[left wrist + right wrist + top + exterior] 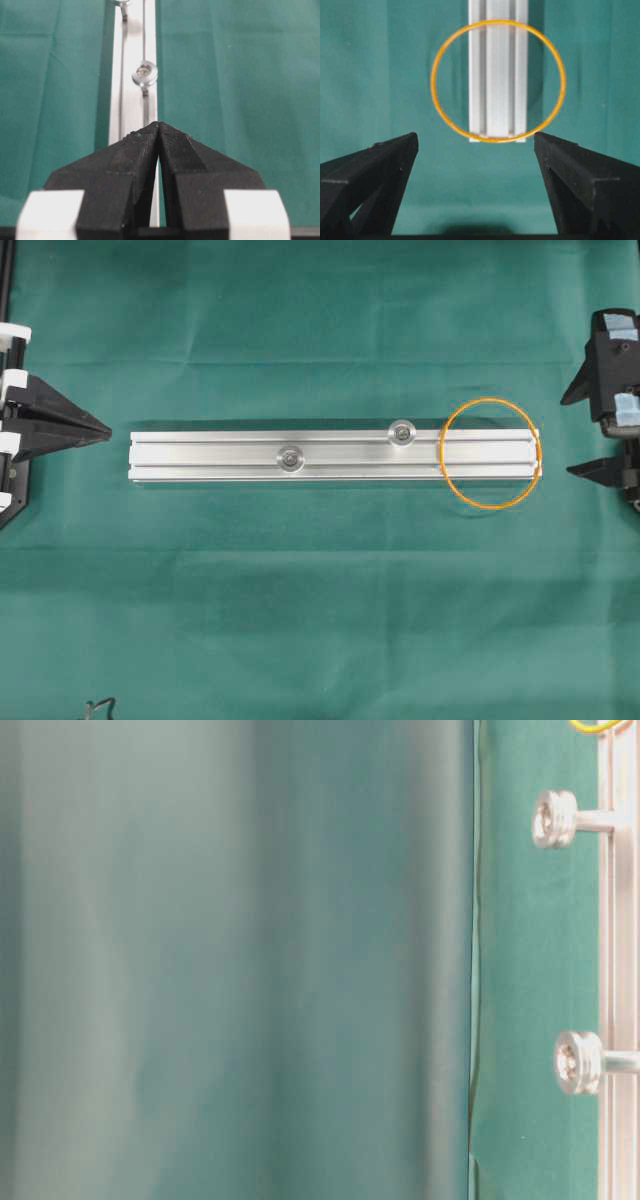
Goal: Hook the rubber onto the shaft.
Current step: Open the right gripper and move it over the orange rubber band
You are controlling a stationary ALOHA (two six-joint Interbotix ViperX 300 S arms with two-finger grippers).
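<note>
While the green cloth [320,620] covers the whole table, the biggest thing on it is the silver aluminium rail [220,457], lying lengthwise left to right in the overhead view, with grooves running along its top. Two little shafts with round silver heads stick up out of it: one shaft [291,456] roughly mid-rail in the nearer groove, the other shaft [402,432] further right along the far edge. In the table-level view both stand clear of the rail on thin stems, nothing around either of them.

The left gripper [105,428] sits just off the left end of the rail, its black fingers [140,150] pressed together into a point, nothing between them. It's aimed straight down the rail's length in its wrist view.

The right gripper [585,430] is off the right end, fingers [385,165] spread wide apart and empty, one on each side of the rail's end in its own camera, not touching anything.

The rubber [452,480] is a thin orange band lying as a loose ring over the right end of the rail, wider than the rail so it overhangs onto the cloth both sides. It's right of the second shaft and not hooked on either one
</note>
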